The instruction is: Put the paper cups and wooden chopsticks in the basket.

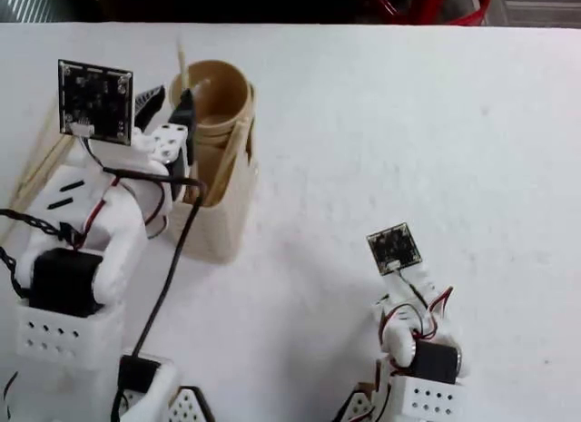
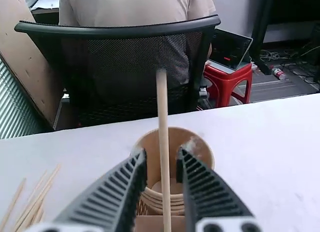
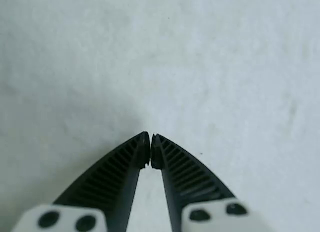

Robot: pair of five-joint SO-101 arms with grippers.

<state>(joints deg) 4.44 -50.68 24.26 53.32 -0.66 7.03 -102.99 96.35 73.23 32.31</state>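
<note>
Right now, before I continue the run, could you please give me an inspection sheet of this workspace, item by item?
Surface: white table, lightly textured.
Job's things: stacked brown paper cups sit in the beige plastic basket; a leaning wooden chopstick rests in the basket beside them; an upright chopstick stands above the cups; loose chopsticks lie on the table.
Clutter: nothing seen.
Grippers: left gripper open, jaws slightly apart around the upright chopstick; right gripper shut, holding nothing.
Cables: black cable by the basket.
Surroundings: black mesh chair, red stool.
</note>
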